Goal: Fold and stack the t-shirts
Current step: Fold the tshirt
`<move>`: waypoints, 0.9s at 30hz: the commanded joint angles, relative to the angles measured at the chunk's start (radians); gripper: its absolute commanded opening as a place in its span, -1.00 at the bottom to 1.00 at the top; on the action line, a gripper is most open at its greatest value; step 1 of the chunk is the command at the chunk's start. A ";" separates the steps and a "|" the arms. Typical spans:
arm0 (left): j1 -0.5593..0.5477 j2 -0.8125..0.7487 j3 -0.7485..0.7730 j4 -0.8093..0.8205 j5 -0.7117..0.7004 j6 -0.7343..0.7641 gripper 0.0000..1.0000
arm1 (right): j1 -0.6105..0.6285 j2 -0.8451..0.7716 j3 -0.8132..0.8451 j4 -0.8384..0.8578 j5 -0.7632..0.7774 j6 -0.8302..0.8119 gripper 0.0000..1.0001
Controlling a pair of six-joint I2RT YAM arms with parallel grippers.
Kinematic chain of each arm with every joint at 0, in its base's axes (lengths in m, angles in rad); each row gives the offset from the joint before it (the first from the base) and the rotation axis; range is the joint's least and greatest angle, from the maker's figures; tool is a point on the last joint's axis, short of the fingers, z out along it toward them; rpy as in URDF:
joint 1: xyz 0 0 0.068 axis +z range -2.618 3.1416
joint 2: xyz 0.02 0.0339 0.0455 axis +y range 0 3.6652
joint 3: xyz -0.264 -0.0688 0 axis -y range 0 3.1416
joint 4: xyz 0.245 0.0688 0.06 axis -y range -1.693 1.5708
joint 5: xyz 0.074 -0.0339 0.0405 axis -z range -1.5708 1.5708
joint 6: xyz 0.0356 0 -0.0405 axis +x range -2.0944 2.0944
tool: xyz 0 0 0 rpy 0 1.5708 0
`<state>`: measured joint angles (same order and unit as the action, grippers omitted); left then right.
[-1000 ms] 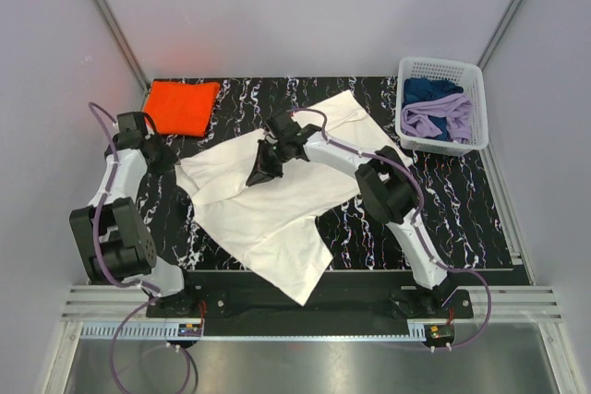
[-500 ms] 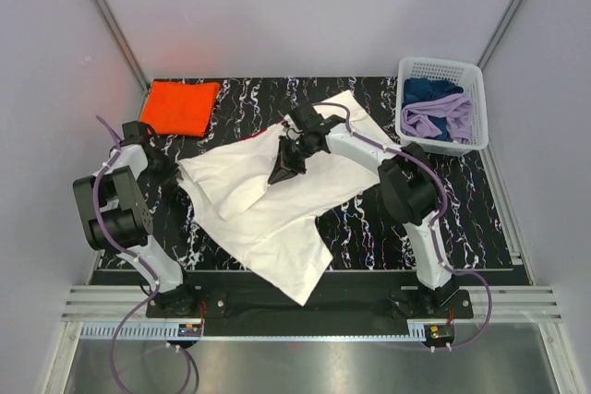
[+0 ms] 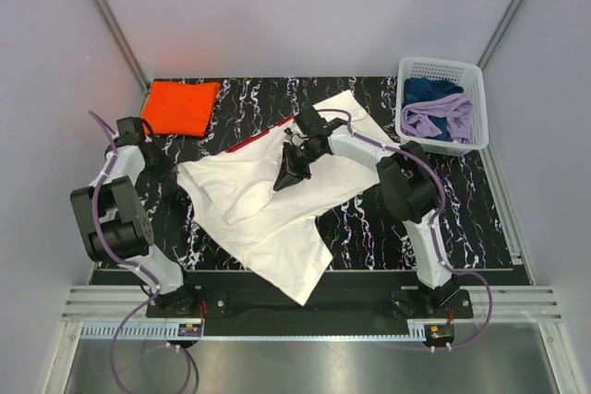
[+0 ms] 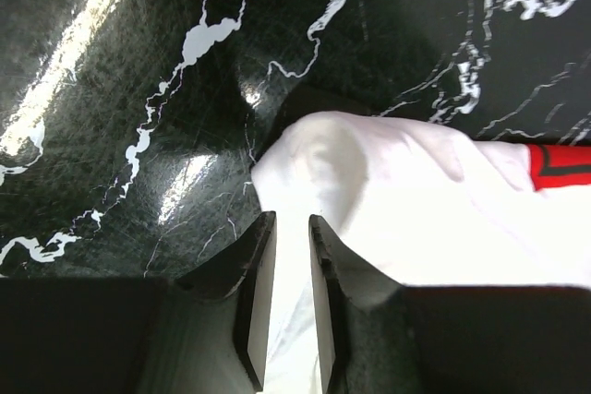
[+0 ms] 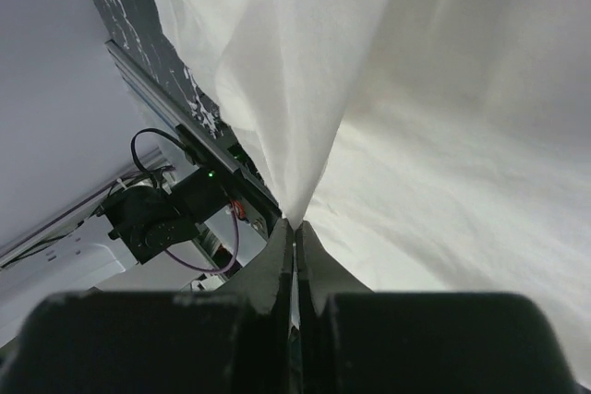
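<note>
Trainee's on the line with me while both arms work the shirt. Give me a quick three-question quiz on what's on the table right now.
1. True or false: the orange t-shirt lies inside the basket.
2. Multiple choice: what is the right gripper pinching?
A. a raised fold of the white t-shirt
B. a purple garment
C. nothing
3. Short answer: what colours are the clothes in the basket?

Key: 1 false, it lies folded on the table's far left corner; 2 A; 3 blue and purple.
</note>
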<state>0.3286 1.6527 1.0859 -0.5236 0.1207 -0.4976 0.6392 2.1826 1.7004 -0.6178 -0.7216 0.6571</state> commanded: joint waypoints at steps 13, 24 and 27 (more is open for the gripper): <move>0.007 -0.004 -0.003 0.186 0.276 -0.035 -0.15 | -0.140 -0.035 0.077 -0.128 0.217 -0.142 -0.36; 0.009 0.111 0.071 0.163 0.200 -0.070 -0.02 | -0.298 0.143 0.435 -0.042 0.312 -0.064 -0.19; 0.007 0.140 0.089 0.168 0.211 -0.079 -0.06 | -0.346 0.221 0.559 -0.063 0.301 -0.027 -0.24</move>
<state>0.3298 1.7779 1.1183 -0.3965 0.3149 -0.5587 0.3466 2.3318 2.1624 -0.6807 -0.4492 0.5919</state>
